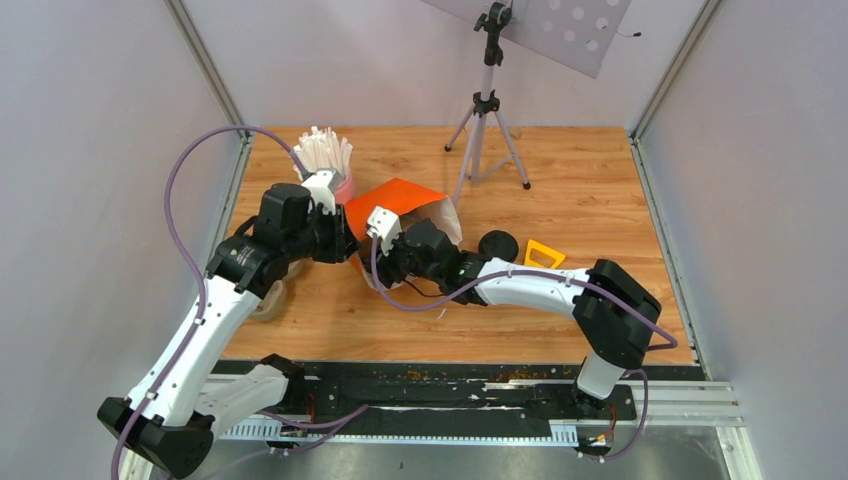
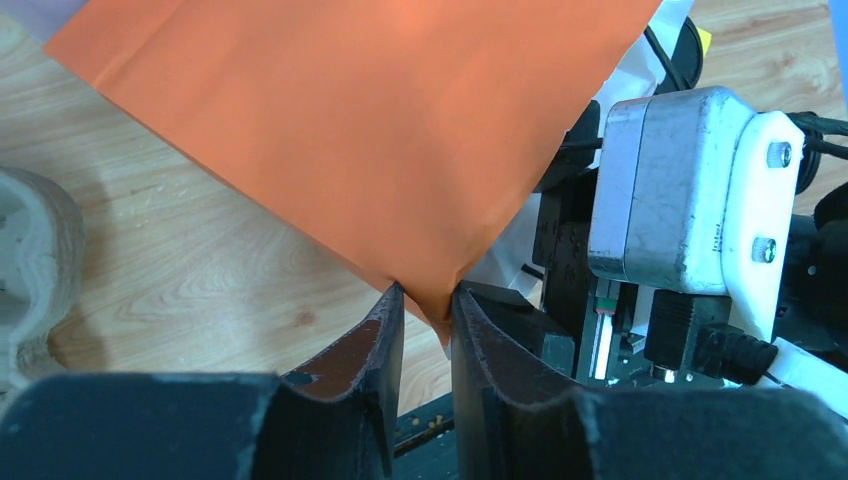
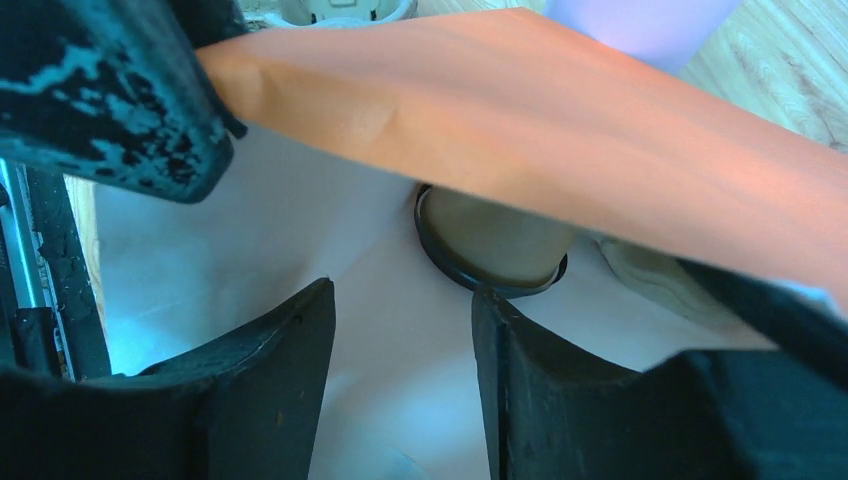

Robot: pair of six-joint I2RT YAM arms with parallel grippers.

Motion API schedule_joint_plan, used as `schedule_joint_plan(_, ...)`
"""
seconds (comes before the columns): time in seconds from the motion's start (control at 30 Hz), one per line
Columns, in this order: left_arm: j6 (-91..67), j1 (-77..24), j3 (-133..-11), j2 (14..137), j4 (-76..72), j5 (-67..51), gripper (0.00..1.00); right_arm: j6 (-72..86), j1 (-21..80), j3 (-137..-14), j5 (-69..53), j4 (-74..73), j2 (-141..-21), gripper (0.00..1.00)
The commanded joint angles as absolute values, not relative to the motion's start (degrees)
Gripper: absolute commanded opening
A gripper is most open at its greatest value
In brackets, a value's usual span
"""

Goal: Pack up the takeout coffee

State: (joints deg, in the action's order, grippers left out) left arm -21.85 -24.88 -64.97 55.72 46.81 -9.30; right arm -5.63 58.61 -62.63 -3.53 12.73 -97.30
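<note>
The small kraft-brown paper cup (image 3: pixel 495 245) sits inside the orange paper bag with a white lining (image 3: pixel 600 130), past the bag mouth. The bag's upper wall covers the cup's far part. A black ring (image 3: pixel 455 272) runs around the visible end and is judged to be the rim of a fitted lid. Which way up the cup sits cannot be determined, and in the overhead view it is hidden entirely. The right gripper (image 3: pixel 400 300) is in the bag mouth with its jaws apart and nothing between them. Its fingertips are near the cup but clear of it. The left gripper (image 2: pixel 428 305) has its jaws drawn narrow on a corner of the bag, a hold judged to keep the mouth open above the wooden table (image 2: pixel 200 250). Expect the cup to be light, with a thin wall that dents under firm pressure. The liquid inside will shift the weight if the cup is tipped, and a press-fit lid may lift if it is squeezed at the rim. Take hold across the middle of the body, below the black ring, with moderate closing force. The kraft surface should give adequate friction. The bag wall is soft and will not support the cup.
</note>
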Motion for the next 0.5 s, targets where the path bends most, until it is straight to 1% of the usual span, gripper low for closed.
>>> schedule_joint_plan(0.0, -22.3, -25.1, -65.6, 55.3, 45.6, -5.6, 0.27, -4.3, 57.9, -61.2, -3.8, 14.1, -94.5, 0.54)
schedule_joint_plan(0.1, -22.9, -25.0, -66.1, 55.3, 46.1, -3.4, 0.24, -4.0, 57.2, -59.5, -3.6, 14.6, -93.2, 0.54)
schedule_joint_plan(0.23, -24.2, -25.0, -67.0, 55.0, 47.0, -0.3, 0.23, -4.4, 56.7, -59.2, -2.9, 11.2, -90.6, 0.54)
schedule_joint_plan(0.37, -26.0, -25.0, -68.2, 53.7, 47.8, 4.0, 0.26, -5.2, 56.7, -58.3, -2.9, 10.6, -88.7, 0.53)
schedule_joint_plan(0.47, -27.9, -25.0, -68.0, 52.5, 47.4, 3.2, 0.30, -5.5, 56.5, -59.4, -1.8, 11.4, -90.0, 0.53)
